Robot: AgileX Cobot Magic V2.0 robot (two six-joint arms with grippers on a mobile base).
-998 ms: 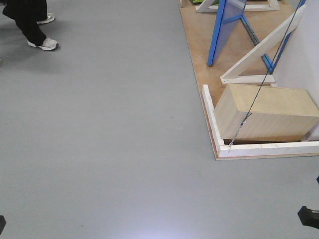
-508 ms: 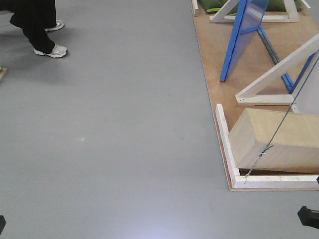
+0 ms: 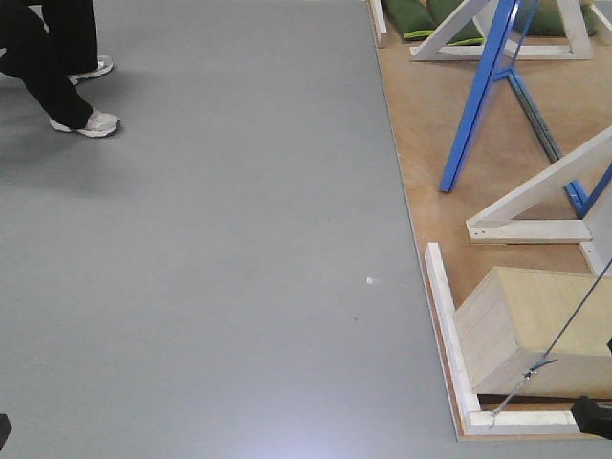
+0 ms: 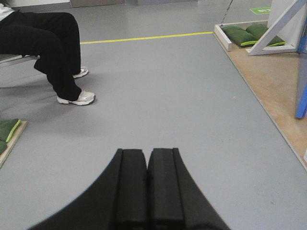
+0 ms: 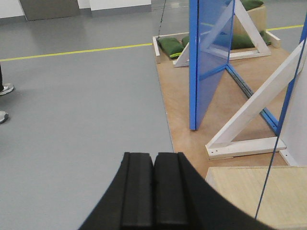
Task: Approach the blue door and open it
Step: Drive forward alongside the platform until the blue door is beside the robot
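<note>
Base rolling fwd: wooden box [image 3: 535, 330] drops to lower right of front view vs a sec ago, blue door [image 3: 478, 100] edge-on upper right, closer but not reached, left gripper [image 4: 146, 155] & right gripper [image 5: 153, 158] both pinched closed, empty.

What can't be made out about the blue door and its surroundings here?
Blue door: handle and lock unseen; the right wrist view cuts it at the top edge, the front view shows only its lower part.
Seated person: upper body cut off by the left wrist view's top edge.
Wooden box: right end beyond the front view's edge.
</note>
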